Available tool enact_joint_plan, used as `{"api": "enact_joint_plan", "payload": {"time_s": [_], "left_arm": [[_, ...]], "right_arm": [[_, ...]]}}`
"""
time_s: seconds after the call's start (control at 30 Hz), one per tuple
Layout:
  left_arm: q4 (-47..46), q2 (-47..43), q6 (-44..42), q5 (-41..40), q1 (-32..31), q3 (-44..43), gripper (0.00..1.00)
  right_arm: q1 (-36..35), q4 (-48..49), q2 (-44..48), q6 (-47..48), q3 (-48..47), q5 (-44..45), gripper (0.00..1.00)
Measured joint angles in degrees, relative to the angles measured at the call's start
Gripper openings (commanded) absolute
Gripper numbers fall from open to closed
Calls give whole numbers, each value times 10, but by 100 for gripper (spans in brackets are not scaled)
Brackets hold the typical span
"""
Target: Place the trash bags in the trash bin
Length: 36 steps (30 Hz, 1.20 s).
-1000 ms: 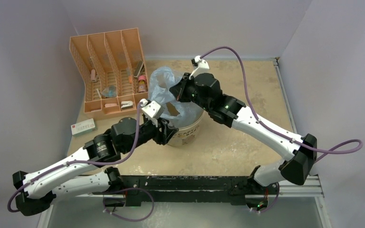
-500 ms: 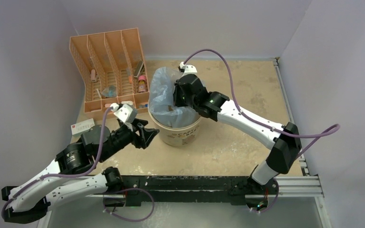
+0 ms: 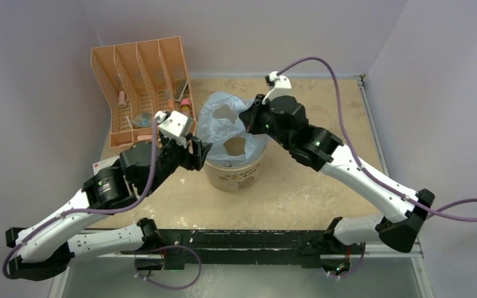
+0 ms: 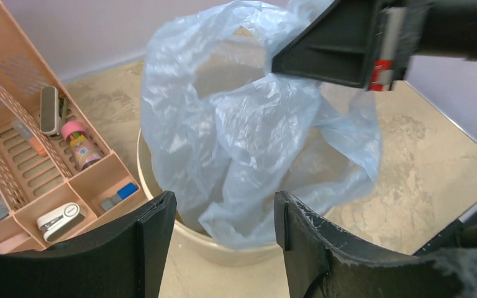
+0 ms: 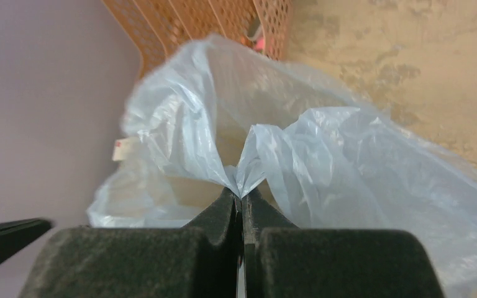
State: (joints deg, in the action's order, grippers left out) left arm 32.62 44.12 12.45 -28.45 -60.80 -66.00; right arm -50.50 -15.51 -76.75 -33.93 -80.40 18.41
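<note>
The right gripper (image 5: 242, 200), pinched tight on a fold of the trash bag (image 3: 218, 121), has lifted out of the trash bin (image 3: 233, 178), pulling plastic back above the rim. The left gripper (image 4: 222, 205), jaws apart and empty, has moved in beside the bin's left side. More stuffing is needed.

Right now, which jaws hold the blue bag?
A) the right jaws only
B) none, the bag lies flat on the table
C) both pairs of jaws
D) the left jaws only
A: in the right wrist view the right jaws are shut on a pinch of the bag, while the left jaws stand open and grip nothing.
</note>
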Motion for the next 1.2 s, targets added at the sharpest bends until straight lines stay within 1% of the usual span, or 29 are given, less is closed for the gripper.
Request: {"api": "enact_joint_plan", "payload": {"time_s": [0.07,0.17,0.23,0.33,0.4,0.47,0.6,0.67,0.73,0.77,0.83,0.97,1.03,1.1,1.2], "left_arm": [[-8,28,-8,-9,0,-17,59],[-25,56,-23,-19,1,-20,58],[-34,65,-32,-21,5,-20,56],[-46,74,-56,-34,13,-31,55],[-56,87,-75,-38,25,-49,55],[-62,105,-86,-28,51,-70,55],[-75,143,-90,70,187,-87,56],[-76,160,-85,147,278,-87,58],[-78,175,-74,226,346,-87,60],[-78,182,-67,263,370,-87,60],[-82,190,-57,337,391,-85,61],[-97,190,-45,473,392,-71,61],[-103,190,-42,523,393,-62,59],[-107,191,-40,562,393,-50,51],[-108,197,-34,601,393,-27,45]], "right_arm": [[0,9,21,1,0,0,0],[0,15,30,1,0,0,0],[0,14,29,-1,4,2,0],[0,13,33,-10,21,7,0],[0,13,41,-17,33,12,0],[0,17,56,-24,49,16,0],[0,25,90,-34,59,18,0],[0,31,99,-36,59,18,0],[0,34,101,-36,59,17,0],[0,35,100,-36,59,16,0],[0,37,92,-36,59,13,0],[0,47,69,-30,59,-9,0],[0,54,57,-26,59,-22,0],[0,57,50,-22,59,-34,0],[0,64,40,-11,58,-62,0]]}}
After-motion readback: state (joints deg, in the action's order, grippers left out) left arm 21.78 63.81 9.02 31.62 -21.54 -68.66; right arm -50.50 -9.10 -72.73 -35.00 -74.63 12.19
